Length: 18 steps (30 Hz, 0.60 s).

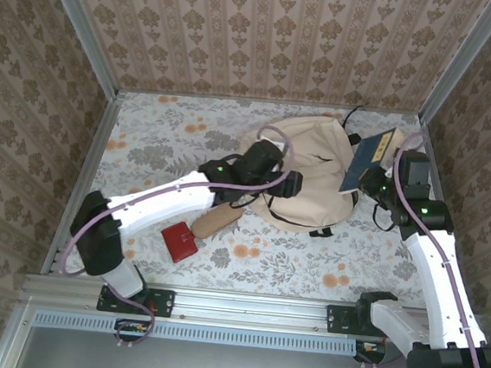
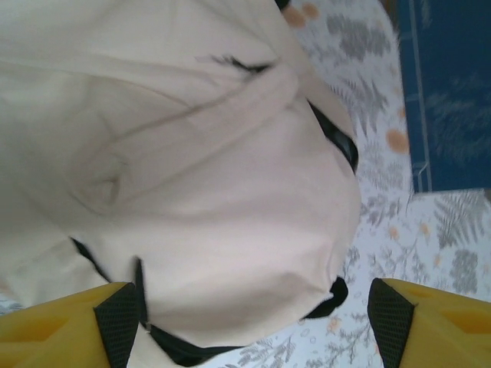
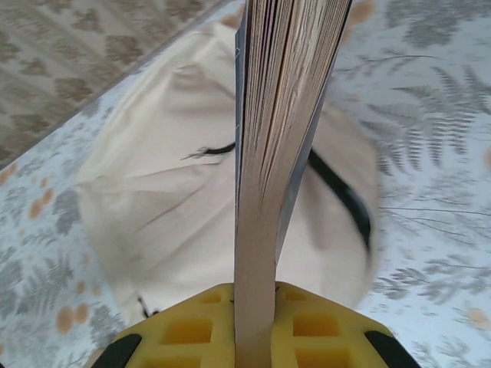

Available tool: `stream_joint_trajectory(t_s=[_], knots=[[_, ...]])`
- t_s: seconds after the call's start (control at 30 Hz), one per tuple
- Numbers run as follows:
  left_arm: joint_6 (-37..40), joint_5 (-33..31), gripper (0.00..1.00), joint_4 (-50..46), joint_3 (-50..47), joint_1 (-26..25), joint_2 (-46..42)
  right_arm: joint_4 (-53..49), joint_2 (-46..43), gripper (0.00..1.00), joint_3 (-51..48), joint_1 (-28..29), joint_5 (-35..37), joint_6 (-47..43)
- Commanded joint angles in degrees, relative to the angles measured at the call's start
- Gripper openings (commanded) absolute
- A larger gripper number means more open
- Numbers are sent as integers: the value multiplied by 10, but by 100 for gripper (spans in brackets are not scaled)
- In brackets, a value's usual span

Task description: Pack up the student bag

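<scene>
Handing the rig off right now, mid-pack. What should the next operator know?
Left gripper: open, fingers spread over the student bag, gripping nothing.
Right gripper: shut on a blue book, held at the bag's right side.
The bag lies on the table; a red item lies left of it, nearer the front edge.
Done: book in hand. Left: get it into the bag; no open mouth is visible, so check the zip first.

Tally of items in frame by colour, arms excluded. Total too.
Beige: 1, backpack
Blue: 1, book
Red: 1, small red item, kind unclear
Tan: 1, tan oblong item beside the red one, kind unclear
Total: 4
</scene>
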Motion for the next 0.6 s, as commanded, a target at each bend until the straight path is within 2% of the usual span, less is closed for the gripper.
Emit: stream_joint_trajectory(t_s=[0.0,0.2,0.4,0.57], knots=[[23,29,79,-32,43,-20,63,-30,-19,5,-8,-37,-4,-32],[50,92,72,-56,151,-50,195,-26,-31,5,-33,-91,-29,-33],[79,90,67,-99,259,-68,312,-23,-33,5,-52,-102,-43,-33],[84,67,60,-128,309,-71,366,-23,-32,5,-56,-104,-44,-34]])
